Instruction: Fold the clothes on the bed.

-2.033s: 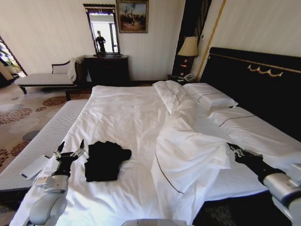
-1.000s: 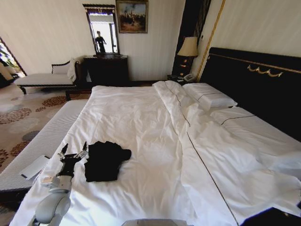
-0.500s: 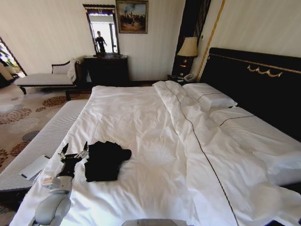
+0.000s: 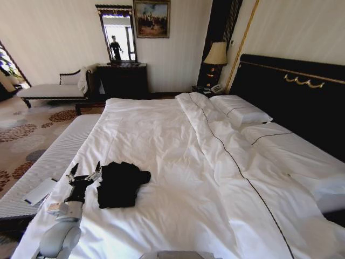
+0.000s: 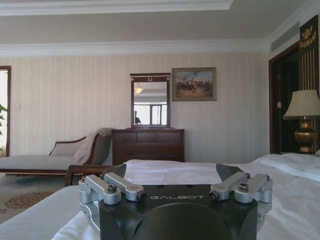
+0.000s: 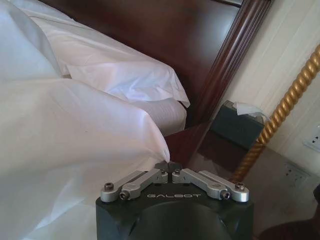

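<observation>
Your black T-shirt (image 4: 121, 184) is bunched into a rumpled dark heap, not laid flat, with one sleeve poking out toward the middle of the bed (image 4: 161, 145). It sits on the white sheet near the foot-side corner on the robot's left, and it looks tiny next to the bed. No lettering on it can be made out from the head view.

Your left gripper (image 4: 84, 175) hovers just beside the shirt, arm reaching up from below, jaws spread wide with nothing in them. Your right gripper (image 6: 172, 172) is over by the dark headboard (image 6: 150, 35) and a white pillow (image 6: 115, 75); its linkage arms meet in the middle, so the jaws look closed. Both wrist housings read "GALBOT".
</observation>
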Controlling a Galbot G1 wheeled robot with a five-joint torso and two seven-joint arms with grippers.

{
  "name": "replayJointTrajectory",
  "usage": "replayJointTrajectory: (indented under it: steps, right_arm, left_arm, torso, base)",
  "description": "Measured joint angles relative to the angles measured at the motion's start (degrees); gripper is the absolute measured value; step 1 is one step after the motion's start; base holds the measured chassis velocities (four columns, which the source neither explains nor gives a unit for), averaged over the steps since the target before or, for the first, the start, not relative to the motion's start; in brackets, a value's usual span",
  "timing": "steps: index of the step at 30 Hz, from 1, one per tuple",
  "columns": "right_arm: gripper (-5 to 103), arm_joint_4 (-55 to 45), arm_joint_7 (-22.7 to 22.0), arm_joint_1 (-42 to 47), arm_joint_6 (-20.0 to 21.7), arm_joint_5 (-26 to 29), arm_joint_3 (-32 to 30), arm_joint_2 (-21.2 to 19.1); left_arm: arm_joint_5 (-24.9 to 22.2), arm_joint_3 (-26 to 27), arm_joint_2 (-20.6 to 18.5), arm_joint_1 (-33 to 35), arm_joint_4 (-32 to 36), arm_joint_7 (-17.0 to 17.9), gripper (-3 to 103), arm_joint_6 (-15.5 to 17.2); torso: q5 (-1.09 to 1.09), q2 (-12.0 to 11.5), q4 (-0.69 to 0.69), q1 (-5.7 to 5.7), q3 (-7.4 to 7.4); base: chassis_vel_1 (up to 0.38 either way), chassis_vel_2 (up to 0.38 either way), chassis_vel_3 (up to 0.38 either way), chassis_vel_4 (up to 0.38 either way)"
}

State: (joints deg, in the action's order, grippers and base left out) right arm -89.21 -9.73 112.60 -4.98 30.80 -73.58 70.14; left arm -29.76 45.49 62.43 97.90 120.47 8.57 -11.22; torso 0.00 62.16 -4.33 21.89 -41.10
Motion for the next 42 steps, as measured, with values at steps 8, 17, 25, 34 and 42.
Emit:
replayJointTrajectory:
  steps: [8,17,25,34,42]
  right_arm:
    - [0,3.0,-1.0,-1.9,0.1,-1.4,1.8,0.2]
    - [0,8.1,-2.4,-4.0,1.0,-3.4,3.8,-0.1]
    - [0,10.9,-3.9,-5.6,2.2,-4.2,4.9,-1.1]
    - [0,13.7,-4.2,-6.6,2.4,-5.1,6.4,-1.3]
    - [0,17.3,-4.5,-8.2,2.4,-6.1,8.3,-2.1]
  left_arm:
    - [0.4,0.0,0.4,0.7,0.5,0.0,100,0.0]
    - [0.6,0.4,0.5,1.5,1.0,0.0,100,-0.1]
    - [0.7,0.5,0.5,1.6,1.4,0.1,100,-0.1]
    - [0.9,0.5,0.6,1.7,1.4,0.2,100,-0.1]
    - [1.0,0.5,0.7,1.9,1.5,0.2,100,-0.1]
  torso:
    - [-0.01,0.0,0.02,0.00,0.00]
    - [0.00,0.0,0.03,0.00,0.00]
    - [0.01,0.0,0.03,0.00,0.00]
    - [0.00,0.0,0.03,0.00,0.00]
    - [-0.01,0.0,0.03,0.00,0.00]
  base:
    - [0.000,0.000,0.000,0.000]
    - [0.000,0.000,0.000,0.000]
    - [0.000,0.000,0.000,0.000]
    - [0.000,0.000,0.000,0.000]
    - [0.000,0.000,0.000,0.000]
